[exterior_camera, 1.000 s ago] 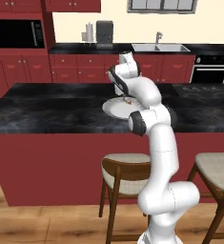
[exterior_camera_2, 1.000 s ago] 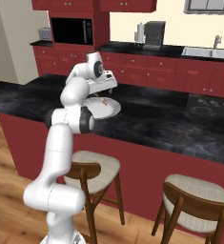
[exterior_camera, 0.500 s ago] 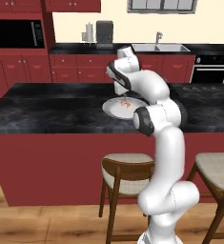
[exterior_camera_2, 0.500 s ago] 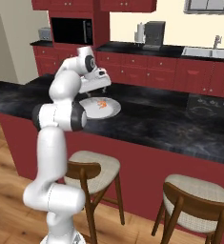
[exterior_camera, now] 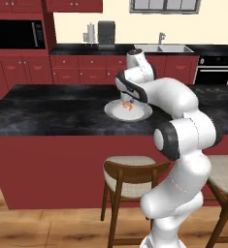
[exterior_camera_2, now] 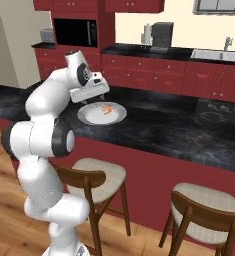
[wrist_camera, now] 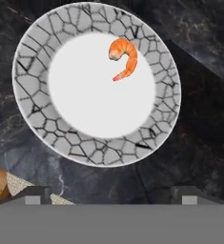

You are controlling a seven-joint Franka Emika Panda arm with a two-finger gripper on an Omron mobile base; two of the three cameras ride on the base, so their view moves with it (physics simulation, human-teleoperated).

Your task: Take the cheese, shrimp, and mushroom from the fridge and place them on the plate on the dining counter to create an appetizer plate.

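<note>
The two-finger gripper (wrist_camera: 111,194) stood spread wide and empty above the round grey-white plate (wrist_camera: 35,126). The curled orange shrimp (wrist_camera: 123,58) lay on it. A careless retreat could nudge the plate along the glossy counter.

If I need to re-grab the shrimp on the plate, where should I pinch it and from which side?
Probably from straight above: the shrimp lies flat on the plate. Pinch across its thick curled body, not the thin tail tip. The gripper is open above the plate.
</note>
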